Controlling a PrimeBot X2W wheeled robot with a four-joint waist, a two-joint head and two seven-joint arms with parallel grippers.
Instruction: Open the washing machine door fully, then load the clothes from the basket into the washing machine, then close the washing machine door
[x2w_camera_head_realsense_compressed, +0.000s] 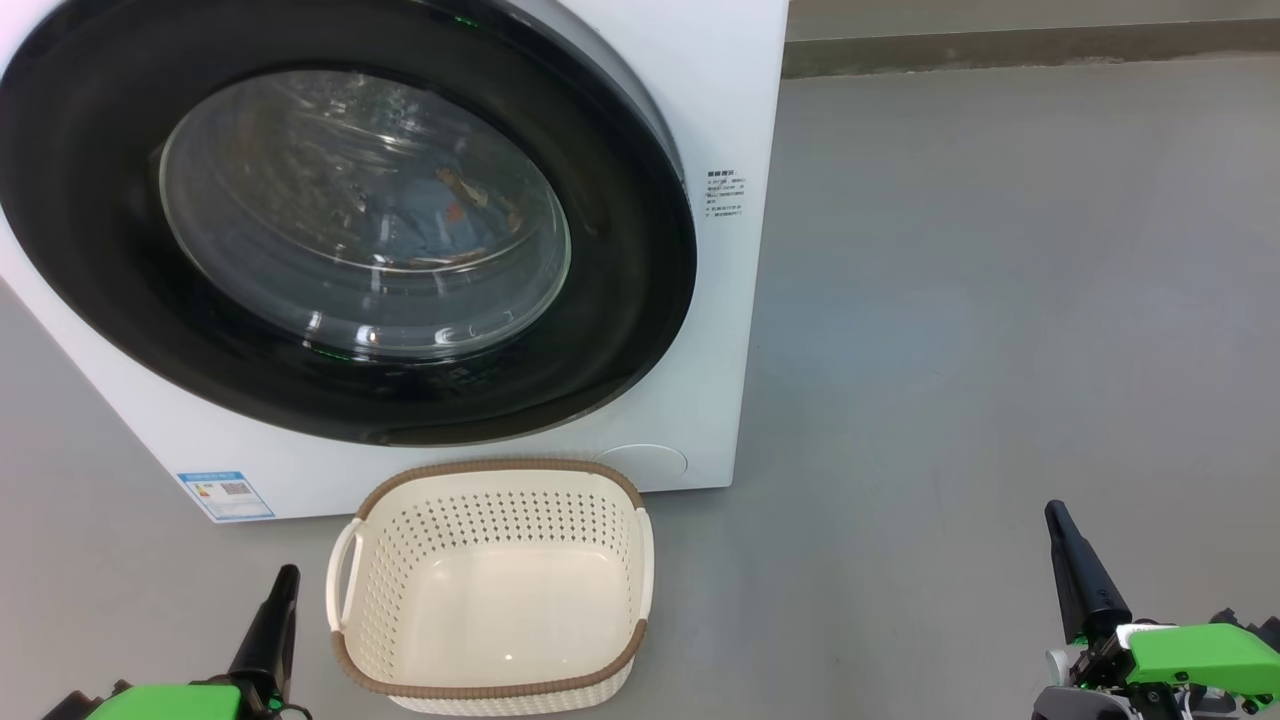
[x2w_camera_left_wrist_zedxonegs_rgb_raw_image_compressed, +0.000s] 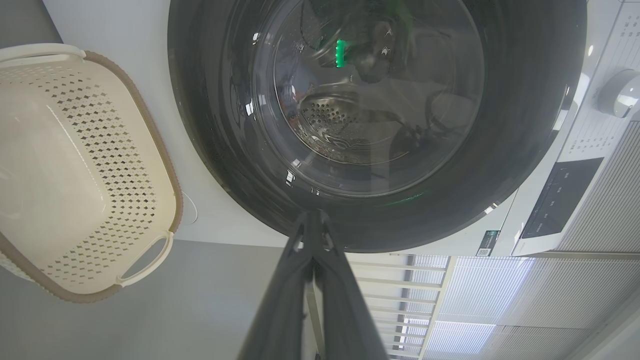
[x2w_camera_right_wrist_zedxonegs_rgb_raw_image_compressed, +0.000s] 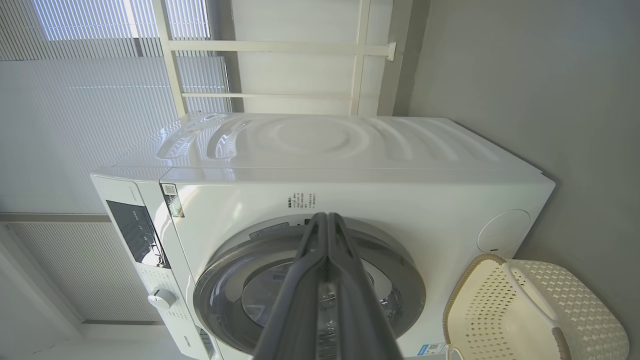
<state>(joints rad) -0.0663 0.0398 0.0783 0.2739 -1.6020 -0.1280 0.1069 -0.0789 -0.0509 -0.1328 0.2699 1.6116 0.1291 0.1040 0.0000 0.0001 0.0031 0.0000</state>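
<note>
Grey floor (x2w_camera_head_realsense_compressed: 950, 350), basket (x2w_camera_head_realsense_compressed: 500, 467) just beside left gripper (x2w_camera_head_realsense_compressed: 285, 580)

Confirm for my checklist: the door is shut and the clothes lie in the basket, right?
The door is shut, but the basket is empty: the head view shows the clothes behind the door's glass, inside the washing machine.

The door (x2w_camera_head_realsense_compressed: 90, 250) runs off the head view's top and left edges. Behind it the clothes (x2w_camera_head_realsense_compressed: 440, 215) blur under reflections. The print (x2w_camera_head_realsense_compressed: 726, 195) and sticker (x2w_camera_head_realsense_compressed: 226, 495) are too small to read.
</note>
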